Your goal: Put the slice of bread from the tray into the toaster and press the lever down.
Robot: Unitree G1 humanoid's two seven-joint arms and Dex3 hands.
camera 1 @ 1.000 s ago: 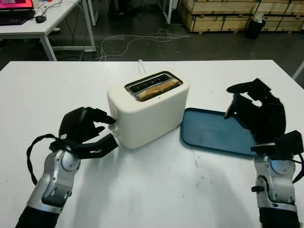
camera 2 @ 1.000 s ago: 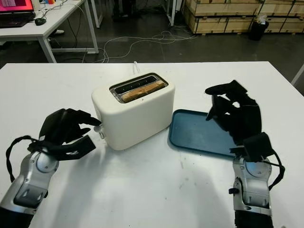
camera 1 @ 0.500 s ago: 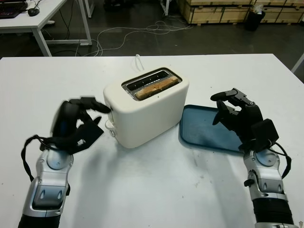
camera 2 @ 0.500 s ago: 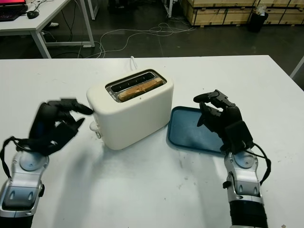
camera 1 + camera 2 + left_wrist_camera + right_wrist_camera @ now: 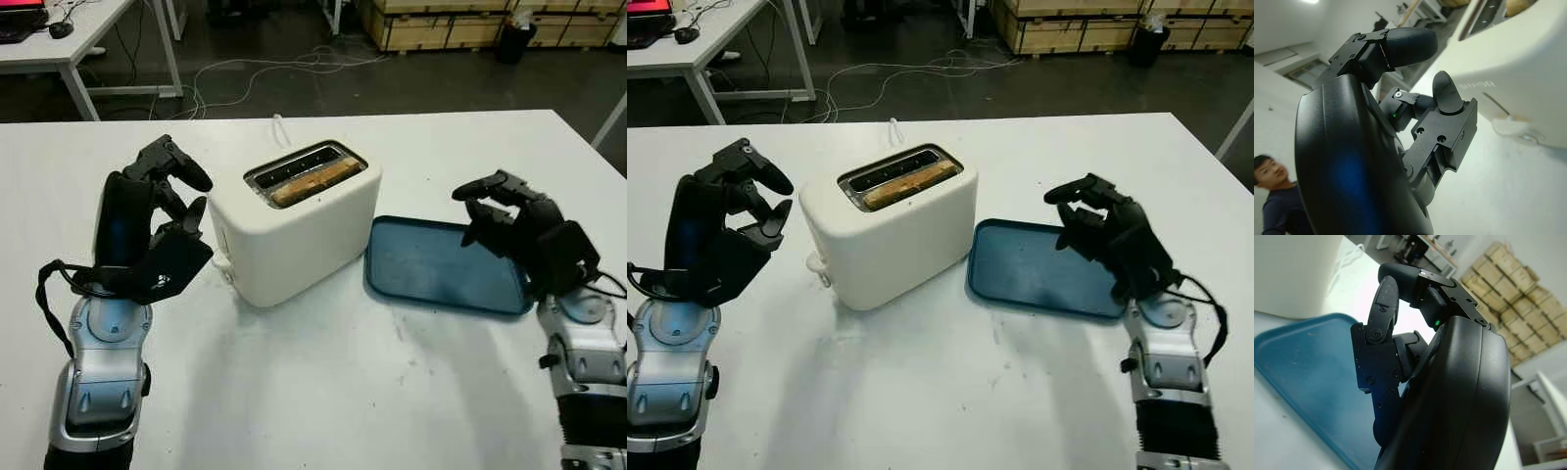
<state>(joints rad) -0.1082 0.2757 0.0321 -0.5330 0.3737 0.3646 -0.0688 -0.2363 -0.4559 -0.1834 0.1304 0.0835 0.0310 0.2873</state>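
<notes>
Two curled hands flank a loaded toaster

One browned slice of bread [image 5: 312,181] sits in the cream plastic toaster [image 5: 294,225] on the white table [image 5: 323,392]. Left hand [image 5: 147,235] and right hand [image 5: 519,230] hover, fingers curled, gripping nothing; right above the blue rectangular tray [image 5: 431,269].

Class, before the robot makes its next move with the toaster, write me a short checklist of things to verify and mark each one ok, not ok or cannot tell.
1. Bread slice sits in the toaster slot: ok.
2. Blue tray holds no bread: ok.
3. Lever is pressed down: cannot tell.
4. Left hand is off the toaster, raised beside its lever end: ok.
5. Right hand holds nothing, curled over the tray's far end: ok.
6. Toaster stands upright on the table: ok.
</notes>
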